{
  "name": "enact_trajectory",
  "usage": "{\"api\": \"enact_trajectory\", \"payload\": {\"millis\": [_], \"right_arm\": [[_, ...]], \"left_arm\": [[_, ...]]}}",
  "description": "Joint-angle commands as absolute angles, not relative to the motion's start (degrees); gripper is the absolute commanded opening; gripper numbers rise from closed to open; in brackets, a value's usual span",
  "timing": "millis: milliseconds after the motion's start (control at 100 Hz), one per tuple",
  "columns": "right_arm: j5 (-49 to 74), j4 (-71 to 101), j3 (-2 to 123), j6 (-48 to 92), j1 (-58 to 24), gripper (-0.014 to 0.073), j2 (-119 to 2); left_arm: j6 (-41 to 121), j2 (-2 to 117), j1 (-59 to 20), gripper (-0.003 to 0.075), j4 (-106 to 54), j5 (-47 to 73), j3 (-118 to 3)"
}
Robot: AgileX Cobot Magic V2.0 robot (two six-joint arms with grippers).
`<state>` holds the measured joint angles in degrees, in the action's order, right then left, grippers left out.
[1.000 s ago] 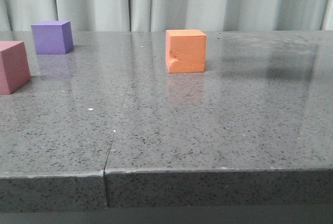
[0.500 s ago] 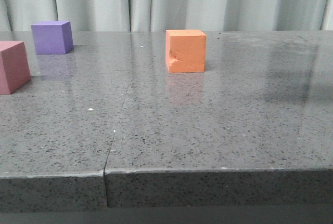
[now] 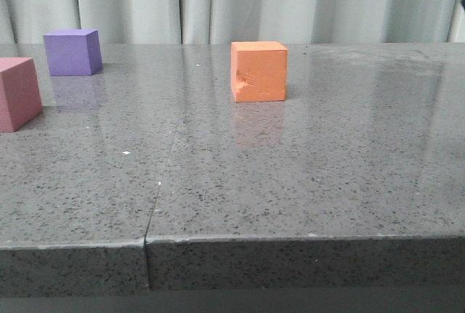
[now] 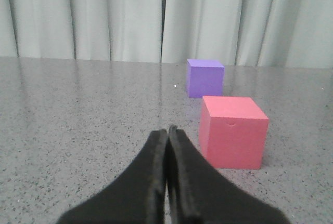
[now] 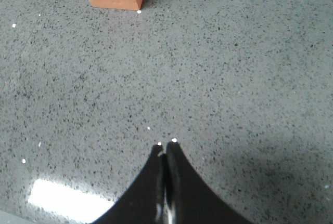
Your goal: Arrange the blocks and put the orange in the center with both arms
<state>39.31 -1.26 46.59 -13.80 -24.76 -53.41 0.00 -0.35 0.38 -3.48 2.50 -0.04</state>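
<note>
Gone from the front view is the dark gripper tip seen earlier at the top right. Orange cube [image 3: 259, 71] is shown at mid-table, with purple cube [image 3: 72, 51] and pink-red cube [image 3: 18, 93] well apart at far left. Left gripper [image 4: 167, 130] and right gripper [image 5: 166, 145] are pressed closed, empty. Arranging the flanking cubes is judged pending; opened jaws are called for.

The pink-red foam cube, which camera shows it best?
The left wrist view: the pink-red foam cube sits whole and close, with its top and front face visible, just ahead of the shut left gripper. The front view cuts it off at the left edge. The right wrist view misses it.
</note>
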Motion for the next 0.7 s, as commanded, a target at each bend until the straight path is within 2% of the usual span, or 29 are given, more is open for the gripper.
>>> {"api": "enact_trajectory", "payload": {"millis": [0,240,510,690], "right_arm": [[32.15,-2.21,44.28,-12.31,-24.68,-0.0068,-48.92],[26.07,-2.21,35.65,-10.23,-24.68,-0.0068,-37.81],[25.40,-2.28,29.42,-10.23,-24.68,-0.0068,-28.70],[27.61,-2.22,27.97,-10.23,-24.68,-0.0068,-26.91]], "left_arm": [[0.00,-1.90,0.36,-0.0020,-3.47,-3.81,2.32],[0.00,-1.90,0.36,-0.0020,-3.47,-3.90,2.32],[0.00,-1.90,0.36,-0.0020,-7.17,-7.87,2.06],[0.00,-1.78,0.36,-0.0021,-8.09,-6.81,0.00]]}}
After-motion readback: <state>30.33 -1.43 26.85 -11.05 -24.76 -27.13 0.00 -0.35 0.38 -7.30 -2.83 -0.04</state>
